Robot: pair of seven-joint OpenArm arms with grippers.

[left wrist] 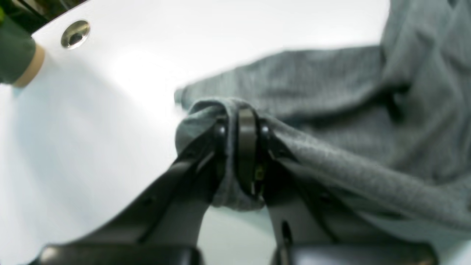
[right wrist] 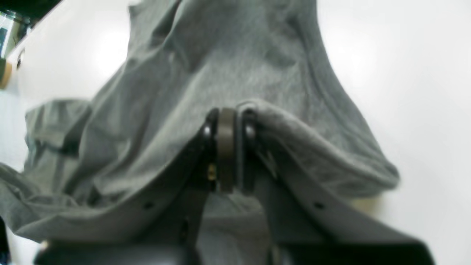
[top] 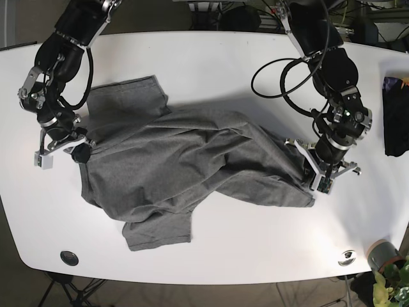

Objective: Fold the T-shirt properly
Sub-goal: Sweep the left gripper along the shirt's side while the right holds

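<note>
Across the white table [top: 211, 57] lies the rumpled grey T-shirt [top: 185, 166]; our left gripper [left wrist: 243, 121] and right gripper [right wrist: 227, 121] each pinch its fabric. Spreading step, we judge; next, pull apart evenly.

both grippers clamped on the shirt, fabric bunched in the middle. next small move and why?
Probably draw the two arms slightly apart to tension the cloth before folding. The left gripper and right gripper each pinch an edge of the gray T-shirt, at opposite ends in the base view. Between them the fabric lies rumpled with diagonal creases on the white table, one sleeve skewed toward the near edge.
</note>
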